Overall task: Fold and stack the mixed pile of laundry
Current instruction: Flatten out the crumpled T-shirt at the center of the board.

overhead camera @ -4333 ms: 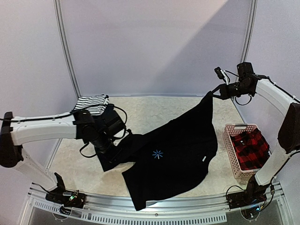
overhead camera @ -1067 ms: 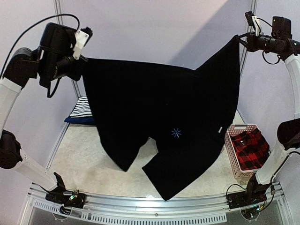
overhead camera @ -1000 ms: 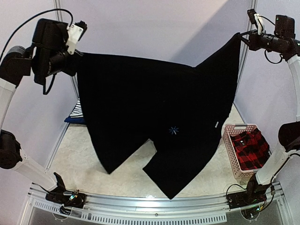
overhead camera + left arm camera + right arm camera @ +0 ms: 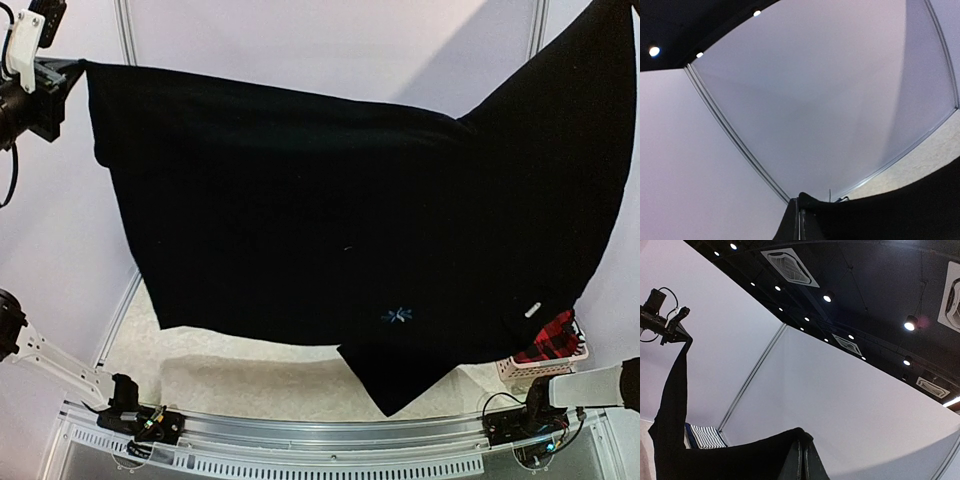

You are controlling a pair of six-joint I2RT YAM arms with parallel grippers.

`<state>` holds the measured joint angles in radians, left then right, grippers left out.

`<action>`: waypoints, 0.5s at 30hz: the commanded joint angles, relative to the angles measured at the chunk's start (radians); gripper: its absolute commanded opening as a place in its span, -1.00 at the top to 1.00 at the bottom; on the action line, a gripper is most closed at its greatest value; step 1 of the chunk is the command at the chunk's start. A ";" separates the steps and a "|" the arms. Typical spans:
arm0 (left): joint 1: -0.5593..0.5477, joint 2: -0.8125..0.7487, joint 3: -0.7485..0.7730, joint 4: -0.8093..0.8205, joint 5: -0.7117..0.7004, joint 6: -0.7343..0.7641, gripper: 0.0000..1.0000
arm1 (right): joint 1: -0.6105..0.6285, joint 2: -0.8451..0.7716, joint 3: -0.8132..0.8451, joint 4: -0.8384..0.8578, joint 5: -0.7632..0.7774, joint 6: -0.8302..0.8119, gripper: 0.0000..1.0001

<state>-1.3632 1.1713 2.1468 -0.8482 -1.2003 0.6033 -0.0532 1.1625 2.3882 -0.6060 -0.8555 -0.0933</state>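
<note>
The large black shirt (image 4: 320,220) hangs spread wide in the air between my two grippers, its blue star mark (image 4: 398,316) low in the middle. My left gripper (image 4: 72,68) is shut on its upper left corner, also shown in the left wrist view (image 4: 800,204). My right gripper (image 4: 803,449) is shut on the other corner; it is beyond the top right edge of the top view. The red-black plaid shirt (image 4: 556,337) peeks out under the shirt's hem. The striped tank top (image 4: 706,438) lies on a navy piece (image 4: 688,430) by the far wall.
The pink slotted basket (image 4: 540,366) stands at the right front, mostly behind the hanging shirt. The shirt's lowest point (image 4: 392,405) hangs close over the table's front edge. White booth walls and metal posts (image 4: 126,30) stand close around.
Both grippers have risen and moved apart, stretching the black shirt higher and wider; the right gripper has left the top view. The shirt now hides the striped top there.
</note>
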 commanded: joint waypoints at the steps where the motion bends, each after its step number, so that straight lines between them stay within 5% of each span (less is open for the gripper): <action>1: -0.039 0.034 -0.031 0.352 -0.135 0.374 1.00 | -0.005 0.058 0.028 0.067 0.023 0.049 1.00; 5: -0.023 0.033 -0.086 0.468 -0.142 0.457 1.00 | -0.004 0.111 -0.019 0.033 0.057 -0.006 1.00; 9: 0.051 -0.015 -0.210 0.444 -0.120 0.377 1.00 | -0.005 0.143 -0.121 0.035 0.084 -0.050 1.00; 15: 0.294 0.050 -0.206 -0.020 0.033 -0.094 1.00 | -0.005 0.194 -0.266 0.071 0.141 -0.079 1.00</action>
<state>-1.2076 1.1728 1.9064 -0.5652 -1.2736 0.8288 -0.0536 1.3281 2.1872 -0.5545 -0.7876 -0.1406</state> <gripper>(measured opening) 0.007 0.008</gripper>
